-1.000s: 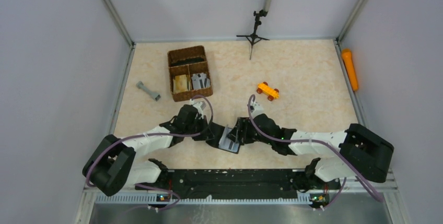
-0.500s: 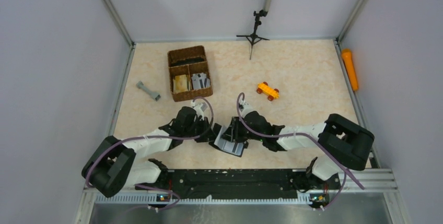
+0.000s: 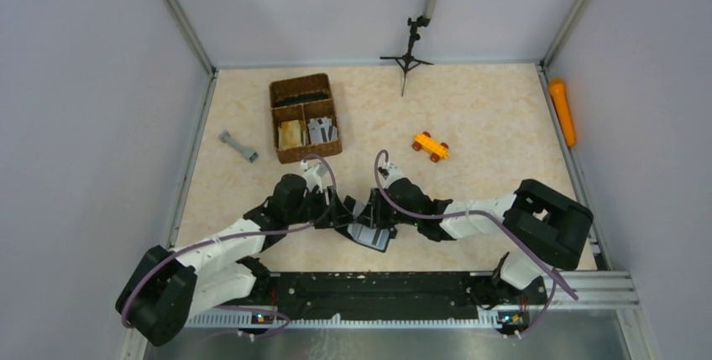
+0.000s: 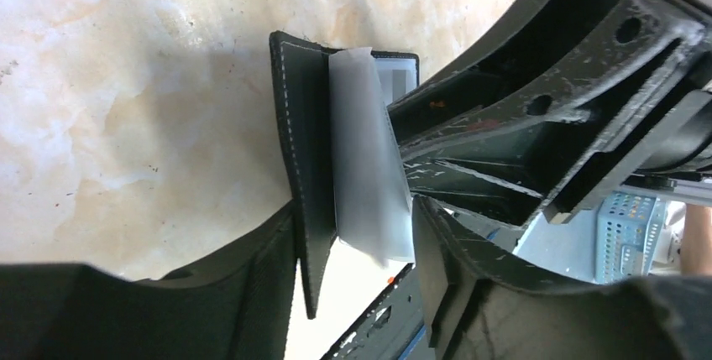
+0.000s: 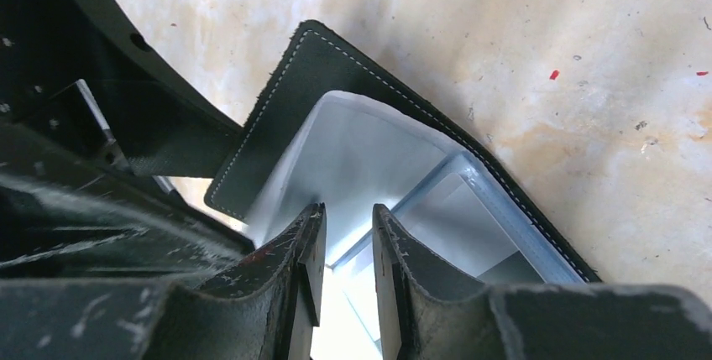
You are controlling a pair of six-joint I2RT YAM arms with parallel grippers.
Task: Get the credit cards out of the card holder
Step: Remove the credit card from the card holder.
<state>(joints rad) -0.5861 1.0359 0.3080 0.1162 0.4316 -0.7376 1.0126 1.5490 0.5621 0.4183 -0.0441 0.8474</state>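
Observation:
The black card holder (image 3: 370, 233) stands open and tilted near the table's front edge, between my two grippers. In the left wrist view its black stitched flap (image 4: 302, 159) and a pale plastic sleeve (image 4: 366, 167) hang between the spread jaws of my left gripper (image 4: 356, 227), with daylight beside the right finger. In the right wrist view the holder (image 5: 336, 66) shows its grey-blue shiny inside. My right gripper (image 5: 347, 219) reaches into it, jaws drawn close on a pale inner sleeve. I cannot tell any credit cards from the sleeves.
A brown wicker basket (image 3: 301, 85) with flat pieces in it stands at the back left, with a grey bar (image 3: 238, 146) to its left. An orange toy car (image 3: 430, 146) lies mid-right. A small tripod (image 3: 407, 58) and an orange cylinder (image 3: 562, 111) stand by the walls.
My left gripper has opened off the holder's flap. My right gripper has slid left into the open holder and closed down. The holder has shifted slightly right.

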